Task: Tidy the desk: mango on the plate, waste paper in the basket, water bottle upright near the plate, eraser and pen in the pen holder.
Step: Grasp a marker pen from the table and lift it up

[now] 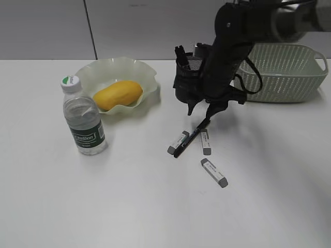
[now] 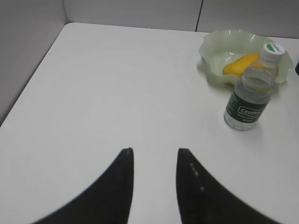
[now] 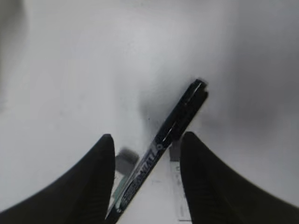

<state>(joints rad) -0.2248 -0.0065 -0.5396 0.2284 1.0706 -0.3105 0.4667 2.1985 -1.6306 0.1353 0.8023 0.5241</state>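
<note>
The mango (image 1: 118,95) lies in the wavy green plate (image 1: 139,70). The water bottle (image 1: 84,120) stands upright in front of the plate on the desk (image 1: 129,201); all three also show in the left wrist view: mango (image 2: 239,64), plate (image 2: 216,44), bottle (image 2: 250,95). A black pen (image 1: 187,142) lies among three grey-tipped erasers (image 1: 178,142) (image 1: 205,142) (image 1: 214,172). My right gripper (image 1: 200,116) hangs open over the pen's far end; the pen (image 3: 177,123) runs between the jaws (image 3: 147,140) without being gripped. The pen holder (image 1: 183,77) stands behind the arm. My left gripper (image 2: 154,151) is open and empty. No waste paper shows.
The woven green basket (image 1: 289,77) stands at the back right; its inside is hidden. The right arm covers part of the pen holder, which has dark items sticking out. Two erasers (image 3: 124,161) (image 3: 177,186) lie either side of the pen under the right jaws.
</note>
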